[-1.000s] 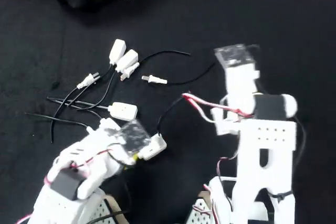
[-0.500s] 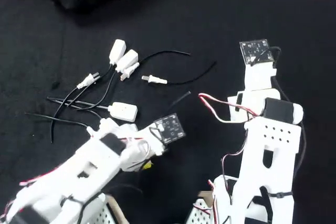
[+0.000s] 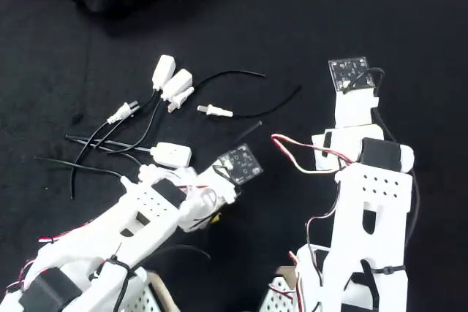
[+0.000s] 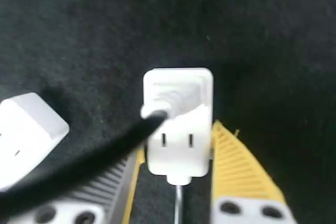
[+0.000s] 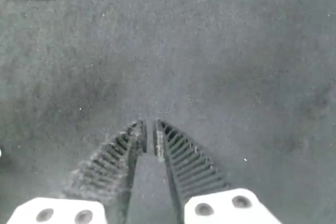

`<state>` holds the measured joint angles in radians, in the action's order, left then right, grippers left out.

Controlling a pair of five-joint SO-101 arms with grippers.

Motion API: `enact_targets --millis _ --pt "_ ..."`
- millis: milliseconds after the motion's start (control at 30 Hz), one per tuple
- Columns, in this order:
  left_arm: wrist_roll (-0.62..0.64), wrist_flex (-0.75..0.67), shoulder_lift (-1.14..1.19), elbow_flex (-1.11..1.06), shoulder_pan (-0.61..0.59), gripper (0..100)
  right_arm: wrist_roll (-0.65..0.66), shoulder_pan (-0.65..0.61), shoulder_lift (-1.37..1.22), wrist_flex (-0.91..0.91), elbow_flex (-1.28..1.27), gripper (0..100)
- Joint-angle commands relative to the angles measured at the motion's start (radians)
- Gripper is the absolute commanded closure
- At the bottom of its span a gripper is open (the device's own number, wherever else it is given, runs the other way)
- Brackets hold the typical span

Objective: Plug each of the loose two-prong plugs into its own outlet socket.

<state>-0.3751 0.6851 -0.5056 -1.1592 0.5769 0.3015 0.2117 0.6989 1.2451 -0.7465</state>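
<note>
Black cloth covers the desk (image 3: pixel 409 27), and the white pieces stand out against it. The left claw (image 4: pixel 177 153) is closed on a white outlet socket (image 4: pixel 178 93). Its grey and yellow jaws press the block's two sides, the twin slots face the wrist camera, and a black cord (image 4: pixel 79 166) crosses in front. In the high view this claw sits low near the desk's middle, tucked under the left arm's wrist. A second socket (image 3: pixel 172 154) lies just beside it at about 10 o'clock. One loose plug (image 3: pixel 214 111) lies at roughly 12 o'clock from the held socket, and another plug (image 3: pixel 122 112) lies farther off toward 10 o'clock.

The right claw (image 5: pixel 148 137) hangs over bare cloth at about 2 o'clock from the left one. Its jaws are drawn almost together with only a sliver between them, and they grip nothing.

The step in hand looks like handling a joined pair: one arm has the socket, and a plug is already in it. The next move probably calls for the right claw to open and take the nearer plug by its body. It would then line the prongs up squarely with the slots of another socket while the left claw keeps that one steady.
</note>
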Motion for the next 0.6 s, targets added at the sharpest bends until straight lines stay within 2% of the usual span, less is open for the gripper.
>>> enact_targets --millis 0,200,267,400,567 --pt "0.048 -0.026 0.000 0.042 0.002 97 -0.008 -0.014 0.025 -0.020 0.007 97.2" --pt "0.057 -0.012 -0.006 0.039 -0.001 96 -0.008 -0.014 0.025 -0.020 0.007 97.2" --pt "0.052 0.034 -0.009 0.051 -0.002 97 -0.008 -0.014 0.025 -0.020 0.007 97.2" --pt "0.026 0.229 -0.040 0.166 -0.058 97 -0.008 -0.014 0.025 -0.020 0.004 97.2" --pt "-0.100 0.489 -0.146 0.366 -0.283 97 -0.008 -0.014 0.025 -0.020 0.002 97.2"
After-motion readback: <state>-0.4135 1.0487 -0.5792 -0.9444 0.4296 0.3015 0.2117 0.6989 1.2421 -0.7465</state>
